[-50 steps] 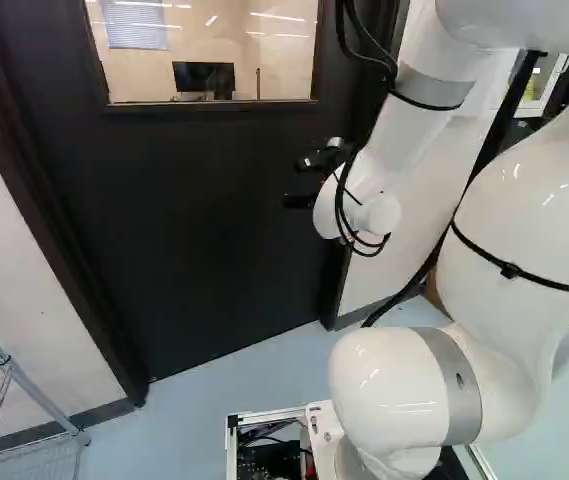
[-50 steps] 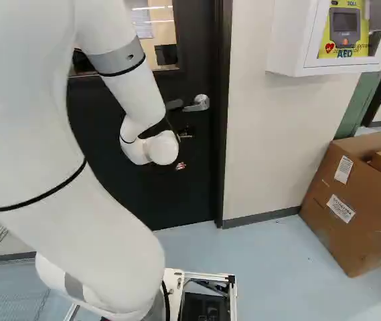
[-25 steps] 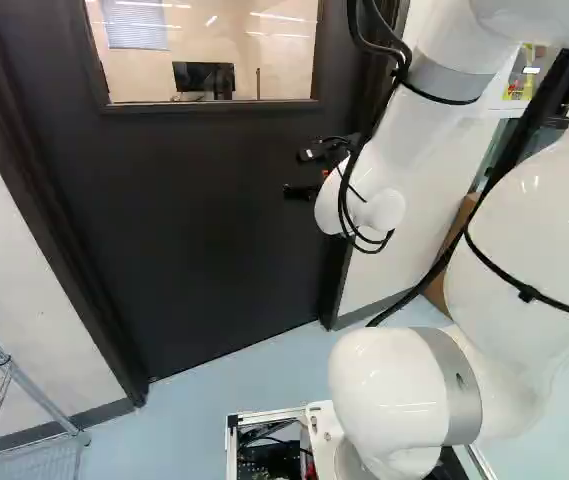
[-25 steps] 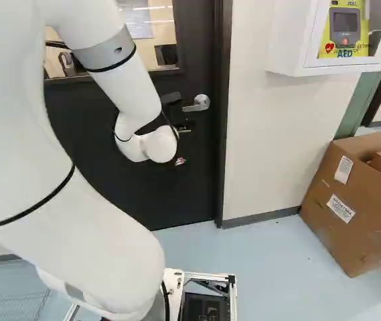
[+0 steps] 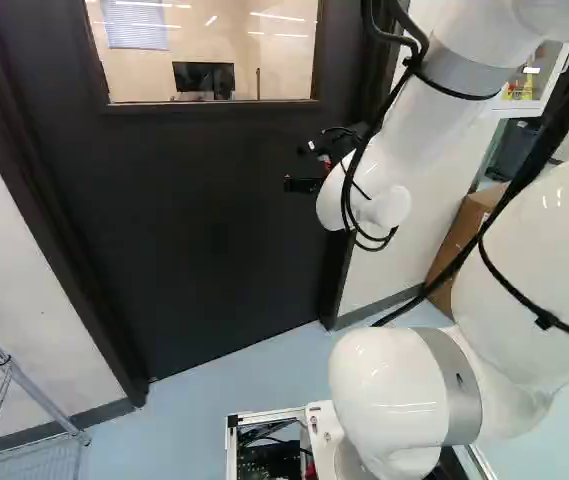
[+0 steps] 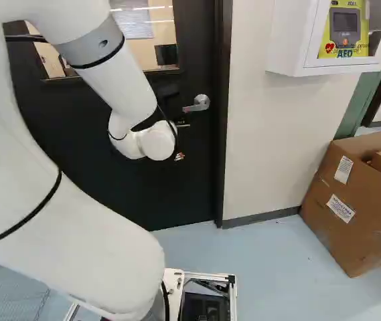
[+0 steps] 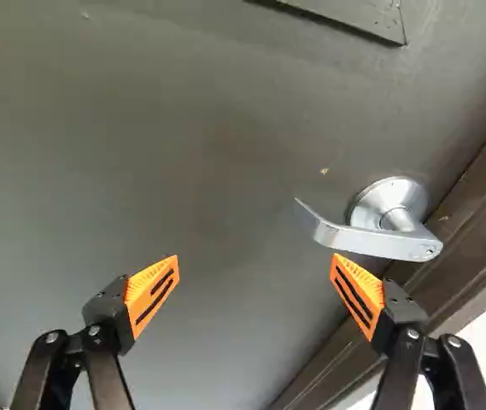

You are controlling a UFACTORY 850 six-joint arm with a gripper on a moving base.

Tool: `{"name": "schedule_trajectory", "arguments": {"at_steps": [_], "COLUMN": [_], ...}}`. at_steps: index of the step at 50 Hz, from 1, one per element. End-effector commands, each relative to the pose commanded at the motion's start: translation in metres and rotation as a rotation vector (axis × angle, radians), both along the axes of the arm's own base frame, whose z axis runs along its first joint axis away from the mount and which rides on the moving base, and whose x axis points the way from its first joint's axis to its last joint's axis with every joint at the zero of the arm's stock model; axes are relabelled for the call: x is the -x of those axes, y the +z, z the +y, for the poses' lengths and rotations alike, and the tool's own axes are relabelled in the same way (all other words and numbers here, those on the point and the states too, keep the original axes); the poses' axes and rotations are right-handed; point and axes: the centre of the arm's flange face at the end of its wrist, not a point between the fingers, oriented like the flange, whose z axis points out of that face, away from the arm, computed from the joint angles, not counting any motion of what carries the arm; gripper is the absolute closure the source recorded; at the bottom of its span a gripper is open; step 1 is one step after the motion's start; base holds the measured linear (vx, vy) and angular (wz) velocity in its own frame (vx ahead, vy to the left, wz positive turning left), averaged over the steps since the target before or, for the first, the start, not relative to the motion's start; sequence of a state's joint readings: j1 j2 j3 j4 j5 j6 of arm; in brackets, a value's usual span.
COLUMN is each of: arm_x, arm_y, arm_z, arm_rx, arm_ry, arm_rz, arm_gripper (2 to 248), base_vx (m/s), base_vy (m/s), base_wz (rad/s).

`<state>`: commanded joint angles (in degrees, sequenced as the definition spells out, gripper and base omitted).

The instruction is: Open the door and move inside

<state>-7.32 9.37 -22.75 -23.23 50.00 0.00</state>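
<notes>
You have the whole task left, as I judge it: the door (image 5: pixel 204 230) ahead of the arm looks shut in its frame (image 6: pixel 222 140), so neither the opening nor the move inside is done. It is a flat, dark door with a window (image 5: pixel 204 50) higher than the lever, and the frame runs close beside the lever. Your fingers (image 7: pixel 366 286) are spread wide, gripping nothing, one tip near the lever. The lever (image 7: pixel 379 241) itself is silvery, with a bent free end.
</notes>
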Motion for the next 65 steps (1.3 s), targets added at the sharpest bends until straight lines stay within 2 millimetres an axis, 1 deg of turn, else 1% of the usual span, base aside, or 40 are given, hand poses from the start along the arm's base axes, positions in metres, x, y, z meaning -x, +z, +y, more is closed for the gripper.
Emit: {"name": "schedule_trajectory", "arguments": {"at_steps": [33, 42, 50, 65], "arm_x": [0.002, 0.001, -0.004, -0.023], "arm_y": [0.033, 0.037, 0.038, 0.039], "arm_z": [0.000, 0.000, 0.000, -0.005], "arm_rx": [0.011, 0.012, 0.012, 0.011], "arm_ry": [0.000, 0.000, 0.000, -0.005], "arm_rz": [-0.084, -0.093, -0.092, -0.086], "arm_gripper": [3, 3, 3, 3], "base_vx": [0.000, 0.000, 0.000, 0.000], "base_vy": [0.000, 0.000, 0.000, 0.000], "base_wz": [0.000, 0.000, 0.000, 0.000]}}
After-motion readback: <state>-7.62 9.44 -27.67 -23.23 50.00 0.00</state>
